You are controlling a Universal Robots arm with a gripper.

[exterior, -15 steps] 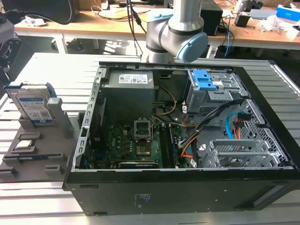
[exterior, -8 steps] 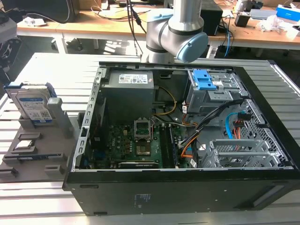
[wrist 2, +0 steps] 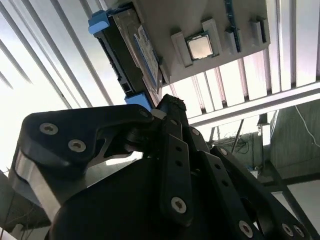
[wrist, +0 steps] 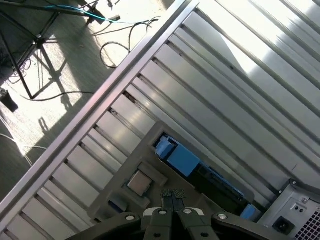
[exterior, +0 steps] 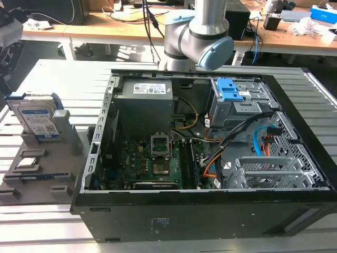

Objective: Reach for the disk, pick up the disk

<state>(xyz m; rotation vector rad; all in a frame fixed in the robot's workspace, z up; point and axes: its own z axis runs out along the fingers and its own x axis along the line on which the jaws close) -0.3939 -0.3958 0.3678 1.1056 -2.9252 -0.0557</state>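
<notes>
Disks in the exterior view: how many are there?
1. The disk stands on edge in the grey holder at the exterior view's left, outside the computer case. More may hide inside its bays.

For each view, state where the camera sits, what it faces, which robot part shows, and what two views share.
Exterior view: off the arm, looking into the computer case; arm shows.
First wrist view: on the wrist, facing the table; shut gripper shows.
Second wrist view: on the wrist, facing the disk; gripper shows.
Both wrist views share the disk.
</notes>
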